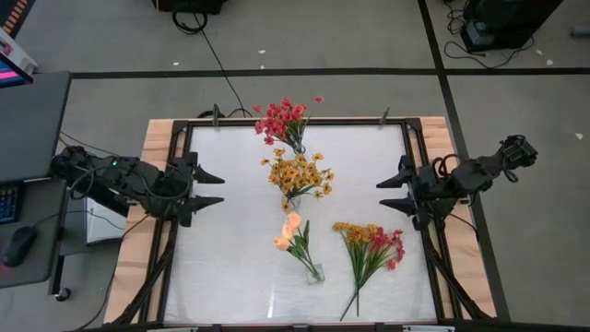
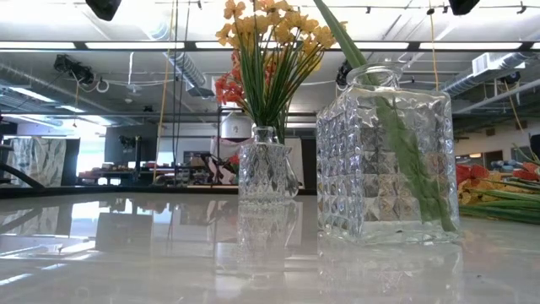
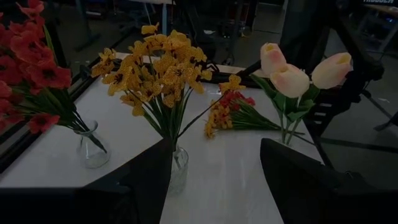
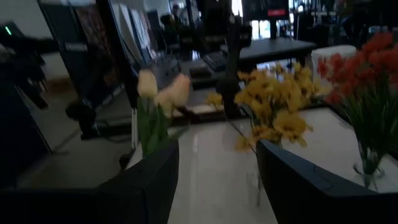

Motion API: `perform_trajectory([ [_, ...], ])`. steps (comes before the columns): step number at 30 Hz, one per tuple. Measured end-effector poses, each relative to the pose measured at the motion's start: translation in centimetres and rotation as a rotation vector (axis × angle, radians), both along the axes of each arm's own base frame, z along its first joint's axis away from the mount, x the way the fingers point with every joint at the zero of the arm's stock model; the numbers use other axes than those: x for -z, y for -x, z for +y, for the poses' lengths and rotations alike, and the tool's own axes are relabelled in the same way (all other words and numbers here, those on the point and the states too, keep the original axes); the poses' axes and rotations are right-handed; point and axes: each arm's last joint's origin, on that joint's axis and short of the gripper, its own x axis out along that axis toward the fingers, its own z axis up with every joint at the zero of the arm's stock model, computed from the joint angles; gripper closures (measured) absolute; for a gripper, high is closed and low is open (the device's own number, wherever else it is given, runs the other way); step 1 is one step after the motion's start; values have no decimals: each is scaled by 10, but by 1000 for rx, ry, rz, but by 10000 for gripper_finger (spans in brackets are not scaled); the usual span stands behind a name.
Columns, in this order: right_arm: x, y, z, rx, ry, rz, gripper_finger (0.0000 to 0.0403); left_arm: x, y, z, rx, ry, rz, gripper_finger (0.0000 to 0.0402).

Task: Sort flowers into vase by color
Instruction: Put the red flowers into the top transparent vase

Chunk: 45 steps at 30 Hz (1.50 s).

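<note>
Square cut-glass vase (image 2: 388, 152) with peach tulips (image 1: 291, 231) stood nearest; unsorted red-and-yellow sprigs (image 1: 369, 249) lay loose on the table (image 1: 221, 267) near the right gripper (image 1: 392, 191), looking light, floppy, best pinched mid-stem; left gripper (image 1: 210, 187) and right both gaped empty.
</note>
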Motion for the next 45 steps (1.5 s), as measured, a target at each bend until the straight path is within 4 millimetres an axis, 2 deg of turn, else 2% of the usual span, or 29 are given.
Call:
perform_trajectory([
  [18,-29,1,0,-10,-152,-270,178,0,0,0,0,0,0,152],
  [23,-30,1,0,-12,-160,-282,178,0,0,0,0,0,0,152],
  [28,-29,1,2,-103,-205,-263,178,0,0,0,0,0,0,152],
  [32,-23,-1,6,-170,-298,-185,178,0,0,0,0,0,0,152],
  [35,-8,-6,10,-180,-387,-20,178,0,0,0,0,0,0,152],
  [40,17,-13,14,-111,-556,256,179,0,0,0,0,0,-1,152],
  [45,25,-22,18,-43,-708,343,184,0,0,0,0,0,0,152],
])
